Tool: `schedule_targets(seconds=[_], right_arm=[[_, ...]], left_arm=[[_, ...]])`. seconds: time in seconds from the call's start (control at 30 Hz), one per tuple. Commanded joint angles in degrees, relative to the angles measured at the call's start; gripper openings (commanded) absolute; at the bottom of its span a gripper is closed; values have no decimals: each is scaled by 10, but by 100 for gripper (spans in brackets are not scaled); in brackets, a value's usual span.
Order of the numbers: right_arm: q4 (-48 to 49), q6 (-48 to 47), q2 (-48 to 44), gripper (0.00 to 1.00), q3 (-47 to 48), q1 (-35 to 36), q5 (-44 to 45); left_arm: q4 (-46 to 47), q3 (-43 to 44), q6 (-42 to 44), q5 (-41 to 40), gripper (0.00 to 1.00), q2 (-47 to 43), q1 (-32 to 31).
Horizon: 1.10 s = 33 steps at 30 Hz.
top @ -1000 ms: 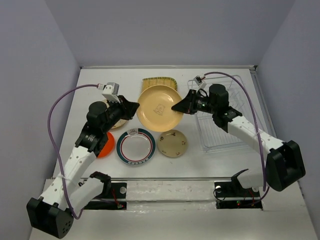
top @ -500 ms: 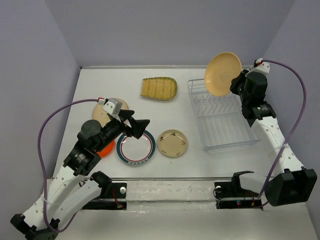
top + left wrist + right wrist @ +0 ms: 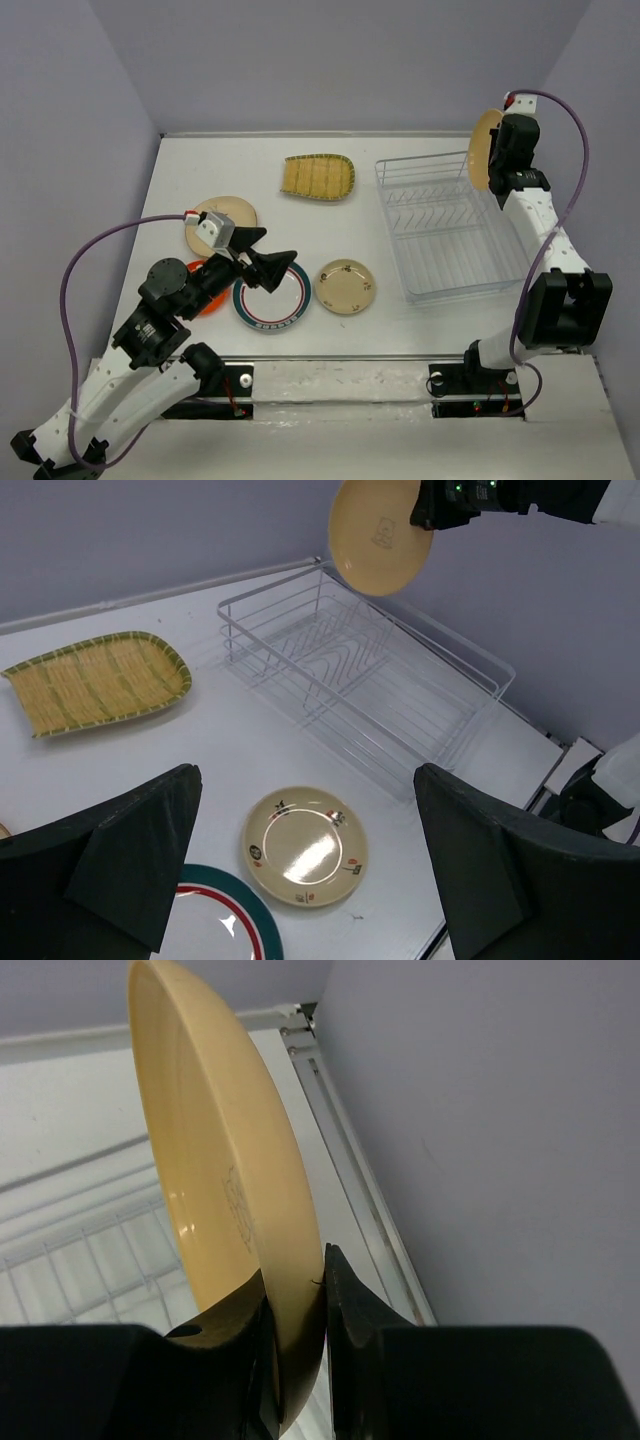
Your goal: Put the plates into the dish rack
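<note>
Fingers [image 3: 352,1320] of the right tool [image 3: 293,1310] are clamped on the rim of the tan plate [image 3: 210,1160], which stands on edge in the air above the far right end of the rack [image 3: 420,162]. The left tool [image 3: 265,255] hangs with its fingers wide apart, empty, over the teal-rimmed plate [image 3: 270,303]. The patterned plate [image 3: 346,286] lies on the bench [image 3: 180,170] just right of that one. The orange plate [image 3: 210,295] is partly under the left arm, the floral plate [image 3: 235,210] beyond it, and the oblong dish [image 3: 318,177] near the far edge.
</note>
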Motion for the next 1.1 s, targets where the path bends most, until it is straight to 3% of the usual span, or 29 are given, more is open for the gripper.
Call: schedule_targets(seconds=[0.0,0.2,0.47,0.67,0.93,1.07], right_arm=[[3,-58,0,7,35,-14,8],[-49,-68,24,7,45,-21,-30],[-56,-92,55,7,22,-21,-14],[-57,-89,51,7,11,-21,-57],[-72,-46,49,7,-20,-21,-76],[-53,-26,44,13,-60,-21,-82]], left_arm=[[10,-1,13,-12,99,-6,-15],[9,0,13,-14,99,-7,-25],[8,-2,12,-21,99,-5,-26],[8,-2,12,-25,99,-4,-27],[8,-2,10,-27,99,4,-28],[8,-3,11,-32,99,5,-28]])
